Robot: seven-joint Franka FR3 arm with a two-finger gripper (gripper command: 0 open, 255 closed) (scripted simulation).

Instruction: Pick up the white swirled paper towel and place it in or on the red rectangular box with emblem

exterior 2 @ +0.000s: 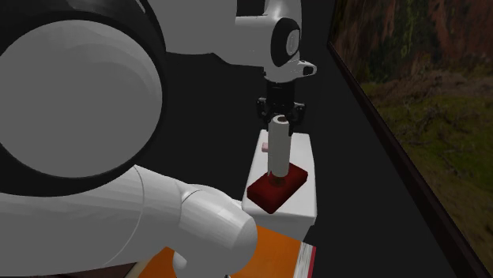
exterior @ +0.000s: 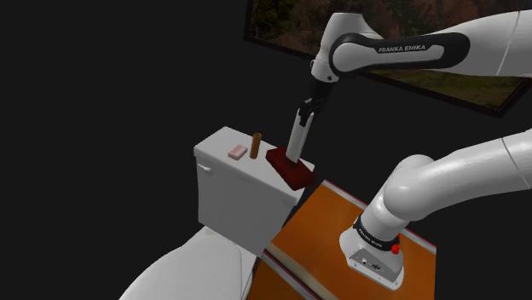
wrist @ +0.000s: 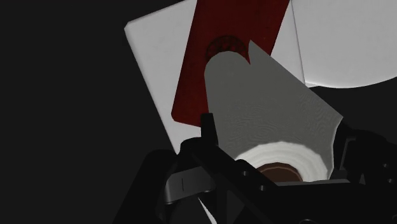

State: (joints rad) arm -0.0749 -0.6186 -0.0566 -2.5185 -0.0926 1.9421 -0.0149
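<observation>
the roll [exterior: 296, 141] is clasped near its upper end by the gripper [exterior: 305, 111], and it is held nearly upright over the box [exterior: 290, 168]. in the wrist view the two fingers [wrist: 208, 127] are seen pressed against opposite sides of the roll [wrist: 267, 121], so the gripper [wrist: 273, 137] is closed on it, not spread. the roll is drawn pale grey-white, with a dark core at the end nearest the camera (the swirl is faintly visible on its side).

the dark red box [wrist: 216, 63] is laid flat on the lid of a white toilet tank [exterior: 230, 166], at the end nearer the arm's stand. a round emblem [wrist: 222, 46] is shown on its top face, and the roll's far end is placed right beside that emblem. in the second exterior view the roll [exterior 2: 278, 146] is seen with its lower end at the top of the box [exterior 2: 276, 187], under the gripper [exterior 2: 280, 110]; whether it is resting there or hanging just above cannot be told.

a pink block [exterior: 237, 152] and an upright brown cylinder [exterior: 256, 145] are set on the same lid, beside the box toward the shoulder view's left and apart from it. an orange surface [exterior: 332, 230] is seen below the tank, next to the arm's base.
</observation>
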